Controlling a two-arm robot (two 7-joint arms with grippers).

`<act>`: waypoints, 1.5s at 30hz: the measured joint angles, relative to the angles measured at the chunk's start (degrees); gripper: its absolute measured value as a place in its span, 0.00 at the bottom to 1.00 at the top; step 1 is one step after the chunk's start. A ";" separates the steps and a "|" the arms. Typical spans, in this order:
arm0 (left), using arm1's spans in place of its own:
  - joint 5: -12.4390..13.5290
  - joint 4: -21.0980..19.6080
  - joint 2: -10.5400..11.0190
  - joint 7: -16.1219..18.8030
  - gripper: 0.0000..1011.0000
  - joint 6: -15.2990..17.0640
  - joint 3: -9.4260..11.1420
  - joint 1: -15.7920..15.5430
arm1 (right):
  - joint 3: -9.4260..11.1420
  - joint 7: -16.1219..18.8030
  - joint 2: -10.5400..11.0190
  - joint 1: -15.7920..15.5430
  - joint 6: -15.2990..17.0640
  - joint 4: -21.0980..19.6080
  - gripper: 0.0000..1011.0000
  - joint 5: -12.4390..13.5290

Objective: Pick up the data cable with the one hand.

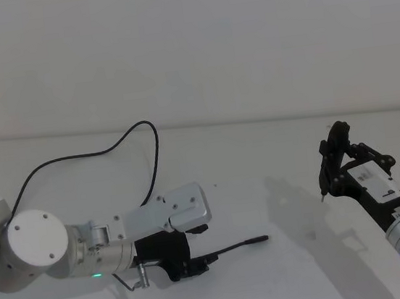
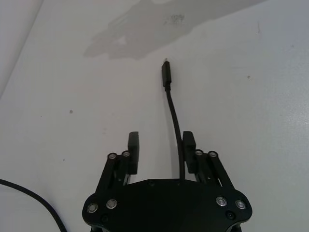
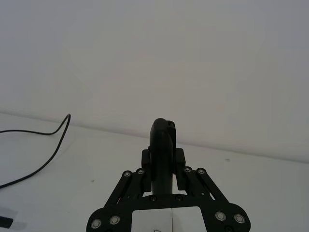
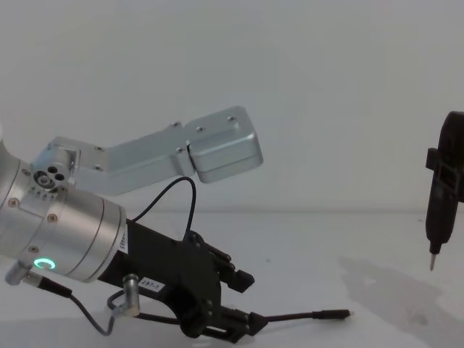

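Left claw (image 2: pixel 161 138) covers the data cable (image 2: pixel 166 81) midway.

Shows matt black sheathing along the data cable (image 2: pixel 173 111), with a small bright metal tip at its end. Reads as matt black plastic on the left gripper (image 2: pixel 161 140), dotted with shiny steel pins. Brushed silver metal on the wrist cylinder (image 4: pixel 65 225). Smooth matt white on the table (image 2: pixel 72 72). Dull dark casing and a pointed metal tip on the dark tool (image 4: pixel 444 196).
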 joint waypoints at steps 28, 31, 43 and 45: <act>0.11 0.09 -0.13 0.03 0.03 0.08 0.03 0.00 | 0.00 0.00 0.00 0.00 0.00 0.00 0.27 0.00; 0.11 0.09 -0.14 0.03 0.03 0.08 0.03 0.00 | 0.00 0.00 0.00 0.00 0.00 0.00 0.27 0.00; -1.86 -1.10 0.06 -0.19 0.03 -0.90 -1.29 0.65 | 1.17 1.14 -0.42 -0.37 -0.55 -1.14 0.27 1.73; -2.41 -1.42 0.12 -0.35 0.03 -1.17 -1.61 0.75 | 1.52 1.51 -0.57 -0.50 -0.78 -1.48 0.27 2.41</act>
